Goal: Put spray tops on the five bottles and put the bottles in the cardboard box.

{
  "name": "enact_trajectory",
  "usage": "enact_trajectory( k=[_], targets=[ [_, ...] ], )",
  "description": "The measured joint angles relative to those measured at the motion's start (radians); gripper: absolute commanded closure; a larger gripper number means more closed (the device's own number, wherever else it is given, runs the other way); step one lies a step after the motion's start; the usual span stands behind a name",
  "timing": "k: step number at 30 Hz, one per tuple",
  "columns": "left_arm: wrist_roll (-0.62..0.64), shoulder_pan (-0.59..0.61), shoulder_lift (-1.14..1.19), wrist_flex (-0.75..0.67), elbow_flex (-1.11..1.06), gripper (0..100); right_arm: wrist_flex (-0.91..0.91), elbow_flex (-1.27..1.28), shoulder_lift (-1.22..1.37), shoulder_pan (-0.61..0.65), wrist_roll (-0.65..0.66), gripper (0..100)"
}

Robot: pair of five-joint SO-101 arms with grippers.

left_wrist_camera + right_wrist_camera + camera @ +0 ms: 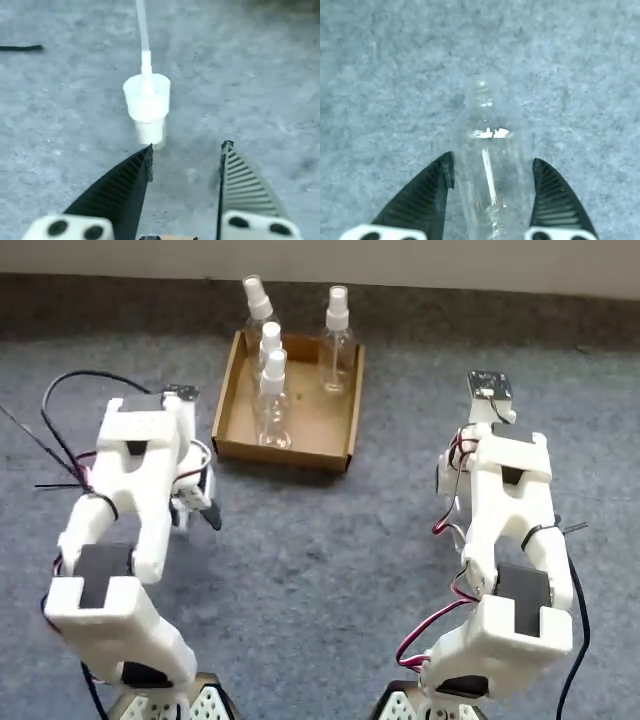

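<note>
The left gripper [188, 146] is partly open just short of the loose spray top [146, 102], which lies on the carpet at the centre of the left wrist view. The right gripper [493, 158] holds the uncapped bottle [490, 115] between both jaws. The top's thin tube may miss the neck if the two are not in line, and the smooth bottle may slip

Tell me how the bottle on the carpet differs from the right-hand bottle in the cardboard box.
The bottle on the carpet has a bare open neck; the boxed bottle wears a white spray top. The carpet bottle lies on its side; the boxed one stands upright. Both are clear plastic.
</note>
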State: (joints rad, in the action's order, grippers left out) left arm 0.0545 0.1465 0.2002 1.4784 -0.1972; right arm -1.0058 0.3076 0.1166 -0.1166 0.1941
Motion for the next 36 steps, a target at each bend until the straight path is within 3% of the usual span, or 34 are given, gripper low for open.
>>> enact_trajectory(
  k=[5, 12, 15, 20, 22, 26, 33, 36],
  targets=[
    [-0.020, -0.063, -0.058, 0.023, 0.012, 80, -0.021, 0.000, 0.000, 0.000, 0.000, 87.5],
    [-0.391, -0.003, -0.132, 0.028, 0.143, 80, -0.031, 0.000, 0.000, 0.000, 0.000, 87.5],
    [-0.649, 0.028, -0.133, 0.028, 0.161, 80, -0.031, 0.000, 0.000, 0.000, 0.000, 87.5],
    [-1.289, 0.115, -0.133, 0.028, 0.163, 80, -0.031, 0.000, 0.000, 0.000, 0.000, 87.5],
    [-1.421, 0.137, -0.133, 0.025, 0.153, 80, -0.031, 0.000, 0.000, 0.000, 0.000, 87.5],
    [-1.433, 0.138, -0.133, -0.058, 0.063, 80, -0.031, 0.000, 0.000, 0.000, 0.000, 87.5],
    [-1.418, 0.140, -0.135, -0.462, -0.241, 80, -0.031, 0.000, 0.000, 0.000, 0.000, 87.5],
    [-1.379, 0.118, -0.141, -0.516, -0.334, 80, -0.031, 0.000, 0.000, 0.000, 0.000, 87.5]
  ],
)
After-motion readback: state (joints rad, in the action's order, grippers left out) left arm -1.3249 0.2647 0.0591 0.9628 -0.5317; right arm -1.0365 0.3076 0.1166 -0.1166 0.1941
